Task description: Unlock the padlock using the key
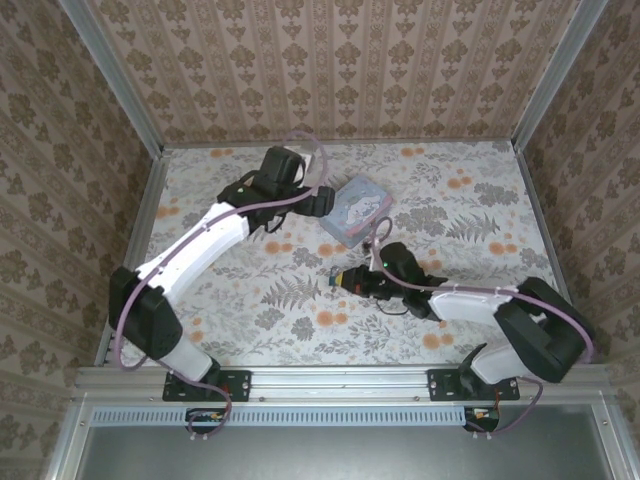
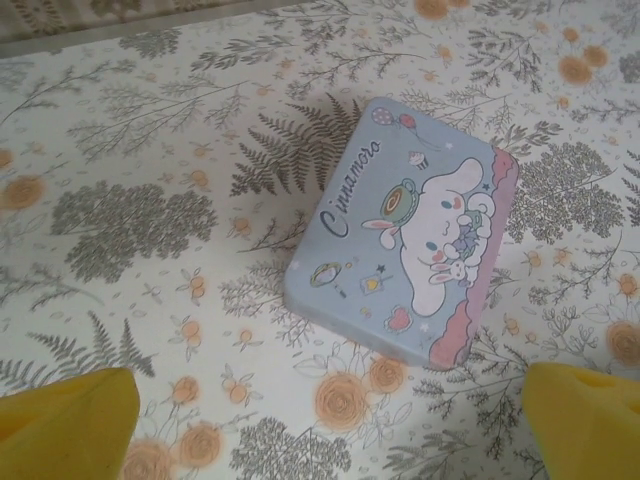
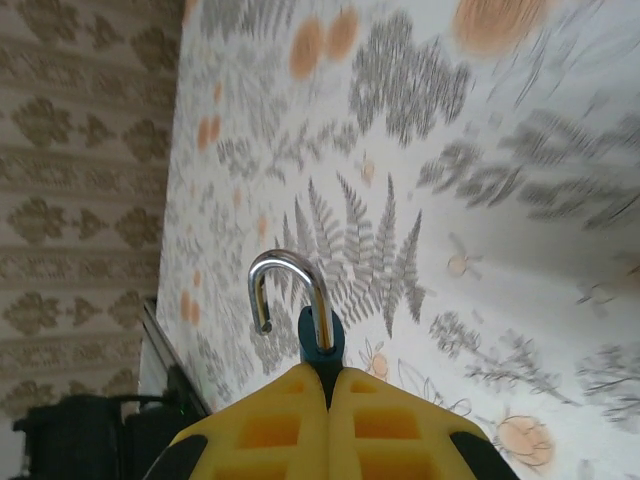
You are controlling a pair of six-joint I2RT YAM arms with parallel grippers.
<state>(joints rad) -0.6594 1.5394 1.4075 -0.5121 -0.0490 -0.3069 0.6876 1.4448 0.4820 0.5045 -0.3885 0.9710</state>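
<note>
The right gripper (image 3: 328, 378) is clamped on the padlock (image 3: 322, 338). Its teal body sits between the yellow fingers (image 3: 270, 430), and the shackle protrudes with one end apparently free of the body, though blur limits certainty. This assembly is near the tin (image 1: 355, 210), on its near side. The left gripper (image 2: 325, 420) stands spread wide just beside the tin's left edge. The tin lies flat on the table (image 1: 480, 200) with its lid closed and its contents hidden.

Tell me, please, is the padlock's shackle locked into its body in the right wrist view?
No, the shackle has its short end hanging free, clear of the teal padlock pinched by the right gripper.
</note>
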